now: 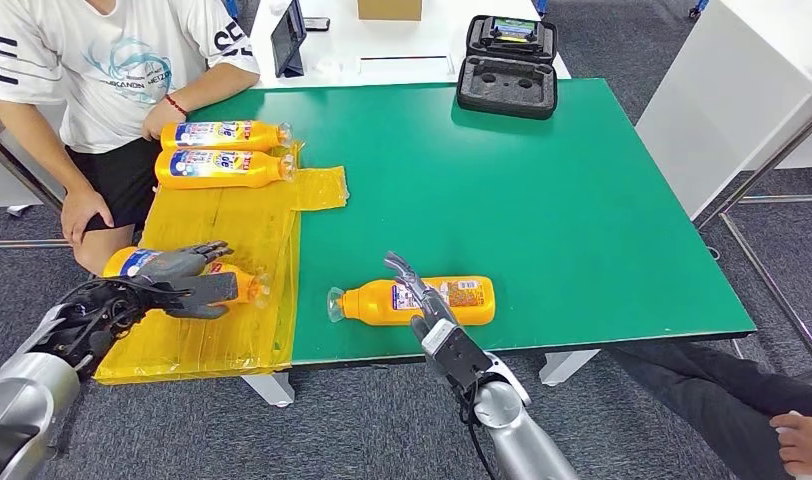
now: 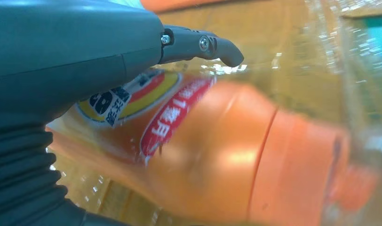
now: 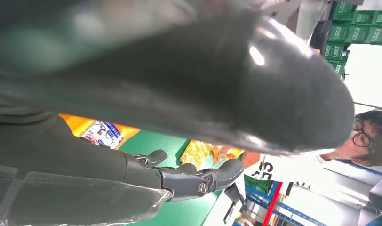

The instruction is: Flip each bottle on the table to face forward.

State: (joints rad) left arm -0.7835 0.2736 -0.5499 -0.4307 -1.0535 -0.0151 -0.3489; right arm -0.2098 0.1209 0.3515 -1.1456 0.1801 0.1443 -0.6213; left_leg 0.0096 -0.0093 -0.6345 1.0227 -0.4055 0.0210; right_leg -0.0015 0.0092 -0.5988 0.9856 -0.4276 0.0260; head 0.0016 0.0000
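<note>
Four bottles lie on the surface. Two far bottles (image 1: 222,152) show labels. Left robot hand (image 1: 187,278) lies open over near-left bottle (image 1: 240,286); right robot hand (image 1: 422,300), fingers apparently apart, rests over centre bottle (image 1: 377,302).

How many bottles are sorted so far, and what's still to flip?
Two bottles lie label-up on the yellow sheet by the person, apparently done. The left hand rests on a third bottle there. The bottle on the green mat shows its back label beside the right hand; still to flip.
</note>
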